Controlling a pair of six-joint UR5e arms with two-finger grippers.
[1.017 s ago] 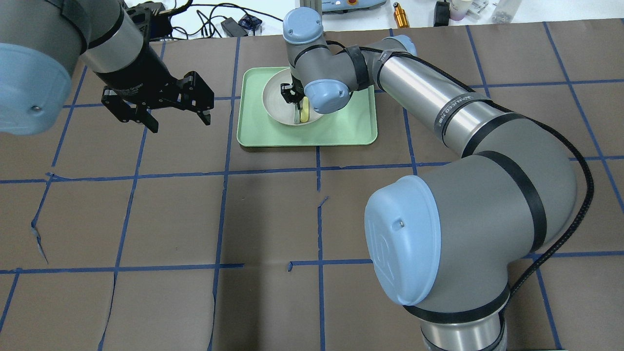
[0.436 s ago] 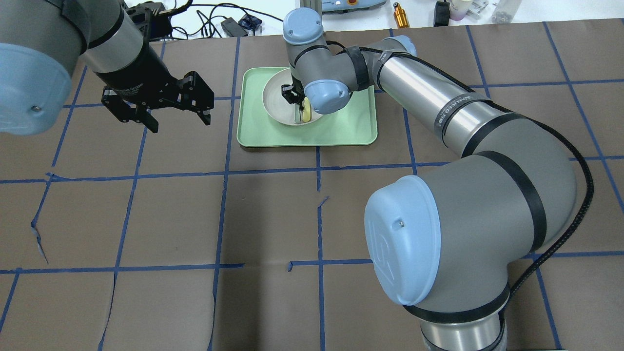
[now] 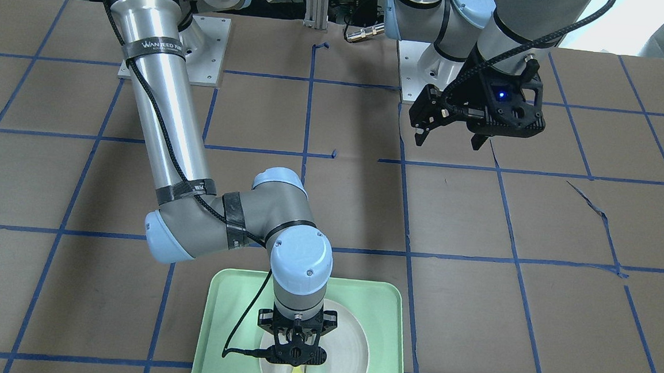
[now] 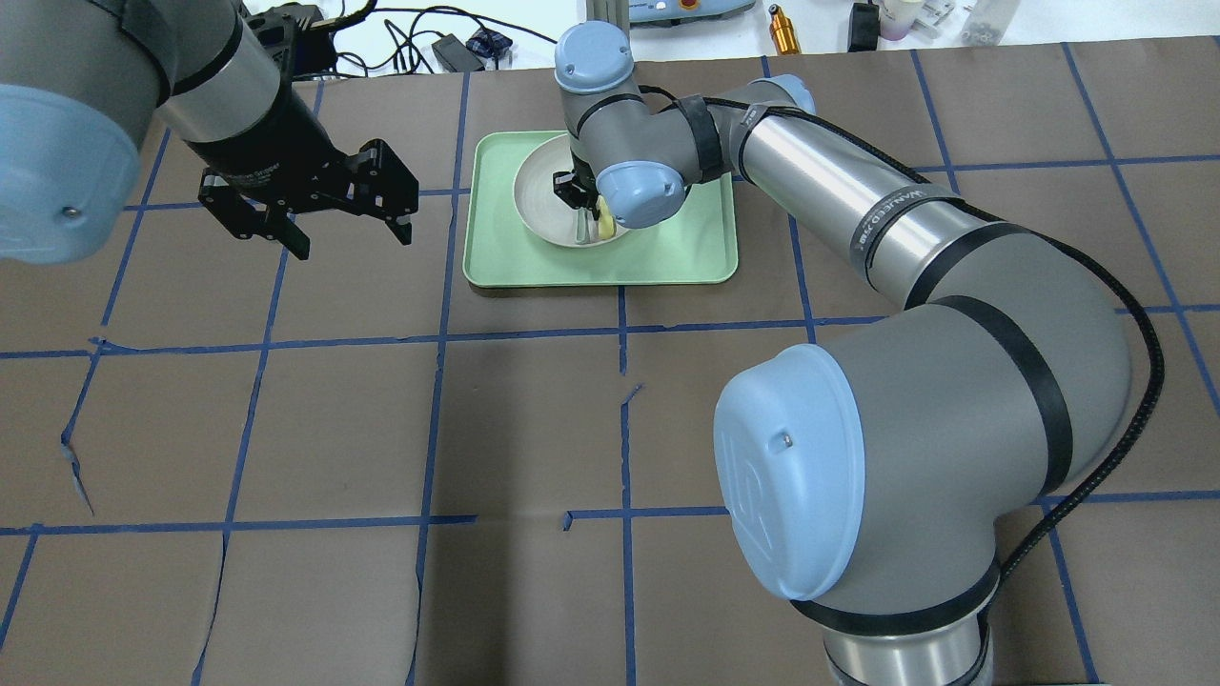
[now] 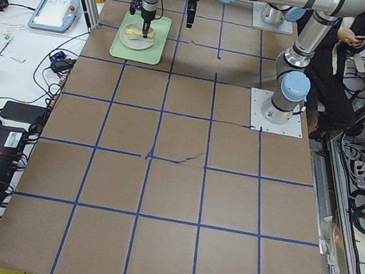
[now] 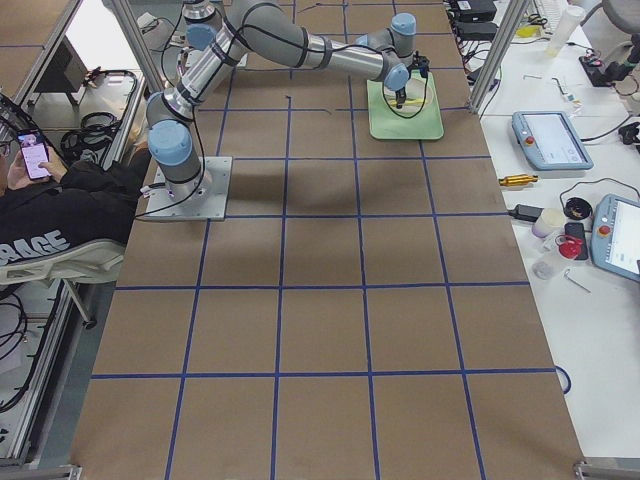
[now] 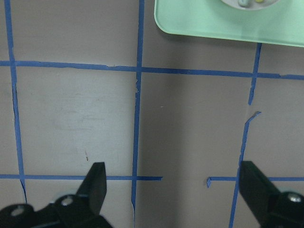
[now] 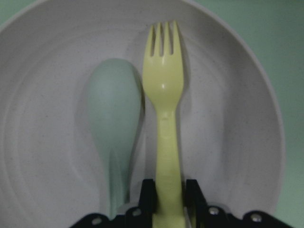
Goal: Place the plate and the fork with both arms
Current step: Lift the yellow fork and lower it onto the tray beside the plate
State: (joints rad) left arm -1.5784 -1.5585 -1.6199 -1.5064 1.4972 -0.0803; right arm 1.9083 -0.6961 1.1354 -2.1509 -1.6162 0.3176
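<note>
Mint-green tray (image 4: 686, 257), grey-green spoon (image 8: 114, 118), brown table (image 4: 334, 429) (blue tape grid)

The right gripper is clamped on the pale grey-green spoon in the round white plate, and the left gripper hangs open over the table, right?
No: the right wrist view shows the right gripper clamped on the slim pale-yellow plastic fork, not the pale grey-green spoon, which lies free beside it. The rest stands.
</note>
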